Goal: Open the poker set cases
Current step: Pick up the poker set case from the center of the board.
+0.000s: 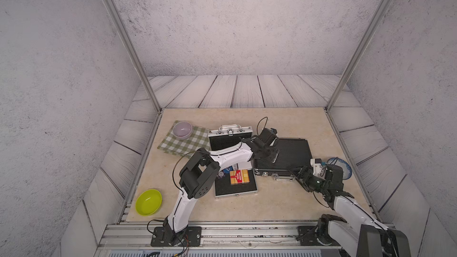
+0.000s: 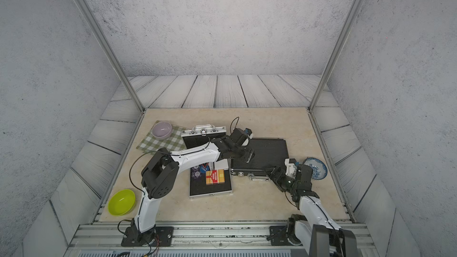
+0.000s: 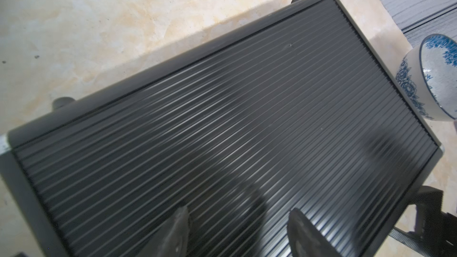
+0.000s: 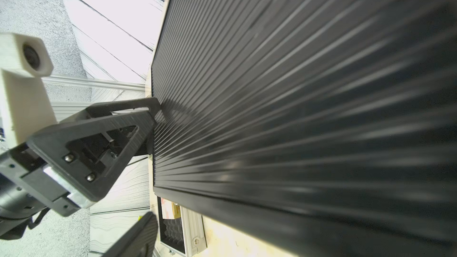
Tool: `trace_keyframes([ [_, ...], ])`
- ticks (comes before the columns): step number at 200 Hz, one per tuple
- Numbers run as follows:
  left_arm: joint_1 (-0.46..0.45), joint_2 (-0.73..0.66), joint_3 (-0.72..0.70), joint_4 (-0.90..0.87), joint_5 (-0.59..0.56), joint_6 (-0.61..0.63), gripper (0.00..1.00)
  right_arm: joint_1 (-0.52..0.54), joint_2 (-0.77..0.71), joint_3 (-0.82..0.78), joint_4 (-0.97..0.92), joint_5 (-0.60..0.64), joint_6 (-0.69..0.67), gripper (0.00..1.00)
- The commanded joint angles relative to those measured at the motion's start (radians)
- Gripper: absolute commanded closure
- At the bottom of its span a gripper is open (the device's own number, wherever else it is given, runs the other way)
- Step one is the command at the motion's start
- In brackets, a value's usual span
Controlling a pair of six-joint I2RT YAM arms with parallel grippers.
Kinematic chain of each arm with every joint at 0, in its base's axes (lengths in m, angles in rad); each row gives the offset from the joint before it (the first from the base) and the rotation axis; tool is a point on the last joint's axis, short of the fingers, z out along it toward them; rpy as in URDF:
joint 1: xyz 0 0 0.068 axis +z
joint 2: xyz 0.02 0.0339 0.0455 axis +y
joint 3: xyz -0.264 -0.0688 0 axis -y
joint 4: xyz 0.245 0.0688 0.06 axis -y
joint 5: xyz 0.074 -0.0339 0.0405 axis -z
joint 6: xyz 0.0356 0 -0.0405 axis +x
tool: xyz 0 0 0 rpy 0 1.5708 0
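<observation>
Flanking the black case (image 1: pixel 291 152): open silver case (image 1: pixel 235 194) and blue-patterned bowl (image 1: pixel 347 169).

left arm (image 1: pixel 230 154): white links, black joints; elbow raised high, forearm stretched forward and toward the robot's right, wrist bent downward.
left gripper (image 1: pixel 274 155) (image 3: pixel 238 212): fingers apart, nothing between them, tips pointing down.
right arm (image 1: pixel 346 208): held low, elbow bent, forearm reaching forward and inward.
right gripper (image 1: pixel 298 174): aimed toward the robot's left; only one finger (image 4: pixel 138 236) in the right wrist view; spread wide.
</observation>
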Motion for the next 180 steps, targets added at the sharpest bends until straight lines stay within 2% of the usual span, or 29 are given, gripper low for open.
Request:
trace_keyframes([
  [1, 0.018, 0.071, -0.020, -0.067, 0.032, -0.024, 0.33, 0.006, 0.051, -0.015, 0.109, -0.030, -0.009, 0.12],
  [36, 0.019, 0.086, -0.014, -0.070, 0.053, -0.040, 0.33, 0.006, 0.117, 0.001, 0.147, -0.065, -0.009, 0.10],
  [70, 0.019, 0.098, -0.008, -0.073, 0.058, -0.044, 0.34, 0.007, 0.166, 0.018, 0.116, -0.057, -0.012, 0.01],
  [92, 0.018, 0.099, -0.006, -0.076, 0.060, -0.045, 0.34, 0.007, 0.192, 0.019, 0.139, -0.070, 0.004, 0.01],
  [102, 0.018, 0.100, -0.004, -0.075, 0.064, -0.048, 0.34, 0.008, 0.199, 0.017, 0.151, -0.081, 0.017, 0.03],
  [143, 0.018, 0.113, 0.002, -0.070, 0.077, -0.064, 0.34, 0.007, 0.162, 0.012, 0.202, -0.136, 0.082, 0.23],
  [180, 0.019, 0.114, 0.003, -0.072, 0.076, -0.062, 0.34, 0.008, 0.105, 0.023, 0.181, -0.160, 0.116, 0.27],
])
